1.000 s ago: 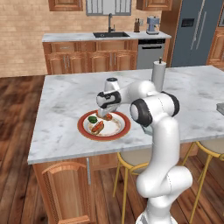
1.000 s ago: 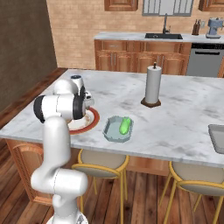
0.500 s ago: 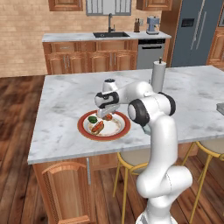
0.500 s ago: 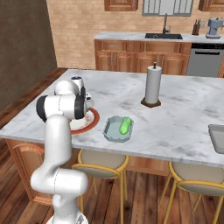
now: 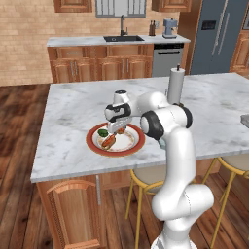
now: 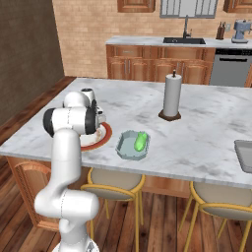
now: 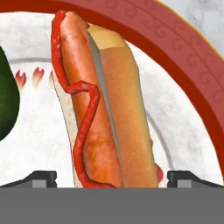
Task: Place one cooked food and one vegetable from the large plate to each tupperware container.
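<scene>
The arm reaches forward and left over the marble counter, its hand pointing down over the large plate near the counter's front edge. The gripper hangs low over a hot dog, jaws spread wide either side of it, grasping nothing. A dark green vegetable lies beside the hot dog. The pale tupperware container just right of the plate holds a green vegetable.

Red-rimmed large plate holds a hot dog; pale tupperware container holds a green vegetable.
</scene>
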{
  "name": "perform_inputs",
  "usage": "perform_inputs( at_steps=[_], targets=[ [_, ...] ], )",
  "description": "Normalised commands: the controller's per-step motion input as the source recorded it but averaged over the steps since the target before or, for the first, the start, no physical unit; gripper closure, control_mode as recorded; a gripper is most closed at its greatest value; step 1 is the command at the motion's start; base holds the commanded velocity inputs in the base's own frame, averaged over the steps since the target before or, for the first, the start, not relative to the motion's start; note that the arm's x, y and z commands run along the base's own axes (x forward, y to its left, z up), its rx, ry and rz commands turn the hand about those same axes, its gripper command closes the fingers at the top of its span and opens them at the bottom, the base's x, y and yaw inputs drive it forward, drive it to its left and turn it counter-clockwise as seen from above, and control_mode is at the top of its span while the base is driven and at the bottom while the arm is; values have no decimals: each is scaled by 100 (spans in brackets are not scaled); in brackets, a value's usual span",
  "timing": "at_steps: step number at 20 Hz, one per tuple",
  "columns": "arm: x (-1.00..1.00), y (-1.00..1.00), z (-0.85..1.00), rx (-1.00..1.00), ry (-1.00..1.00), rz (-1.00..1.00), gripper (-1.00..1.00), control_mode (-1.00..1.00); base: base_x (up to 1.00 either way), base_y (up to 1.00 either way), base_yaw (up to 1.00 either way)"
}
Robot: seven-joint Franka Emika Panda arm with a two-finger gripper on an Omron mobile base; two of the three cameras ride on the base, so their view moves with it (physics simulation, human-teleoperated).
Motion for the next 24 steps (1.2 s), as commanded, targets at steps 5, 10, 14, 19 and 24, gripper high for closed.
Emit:
perform_inputs(
  at_steps=[5,10,14,19,24],
  targets=[
    [3,0,-4,0,2,2,100,-100,0,0,0],
    [0,0,-1,0,1,1,100,-100,0,0,0],
    [0,0,0,0,0,1,100,-100,0,0,0],
    [-30,-19,9,0,-4,-7,100,-100,0,0,0],
    [-63,-91,56,0,-8,-37,100,-100,0,0,0]
  ],
)
